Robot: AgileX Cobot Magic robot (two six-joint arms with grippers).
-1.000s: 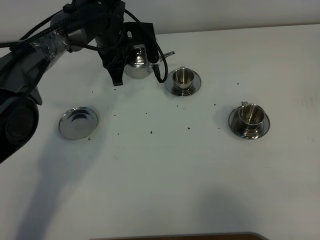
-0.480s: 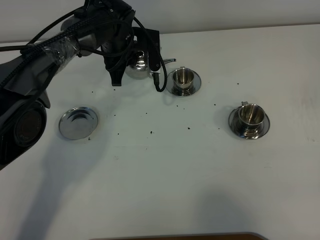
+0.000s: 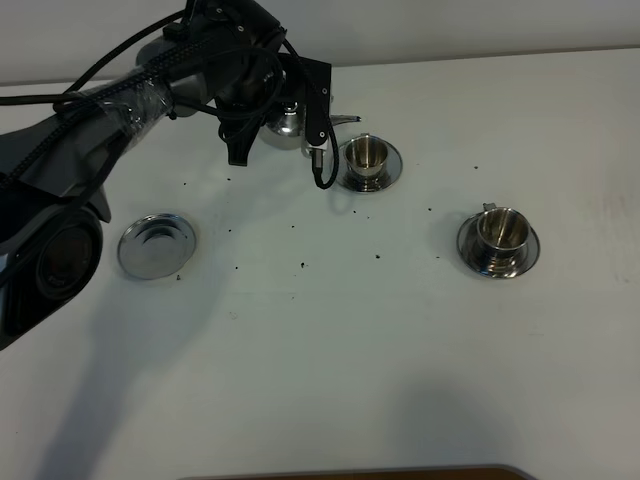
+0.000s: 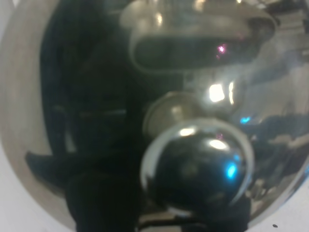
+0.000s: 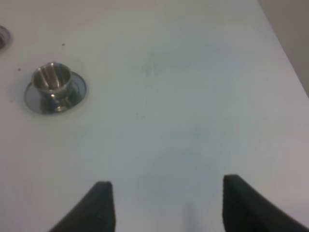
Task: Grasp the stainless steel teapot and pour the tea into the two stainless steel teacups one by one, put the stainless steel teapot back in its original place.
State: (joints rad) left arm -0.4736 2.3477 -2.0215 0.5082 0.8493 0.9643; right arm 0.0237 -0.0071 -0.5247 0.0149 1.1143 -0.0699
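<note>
My left gripper (image 3: 278, 98) is shut on the stainless steel teapot (image 3: 287, 122), holding it above the table at the back left. Its thin spout (image 3: 345, 118) points at the first teacup (image 3: 367, 158), which stands on its saucer just to the right. The left wrist view is filled by the teapot's domed lid (image 4: 96, 121) and its round knob (image 4: 195, 176). The second teacup (image 3: 497, 235) (image 5: 52, 79) sits on a saucer at the right. The round steel coaster (image 3: 156, 245), the original place, lies bare at the left. My right gripper (image 5: 169, 208) is open over bare table.
Small dark specks (image 3: 302, 264) are scattered over the white table between the coaster and the cups. The table's far edge meets a wall behind the teapot. A brown edge (image 3: 350, 472) shows at the bottom of the exterior view.
The left arm has carried the teapot a little back and to the right, bringing the spout closer to the first teacup. The cups and the coaster have stayed put.
</note>
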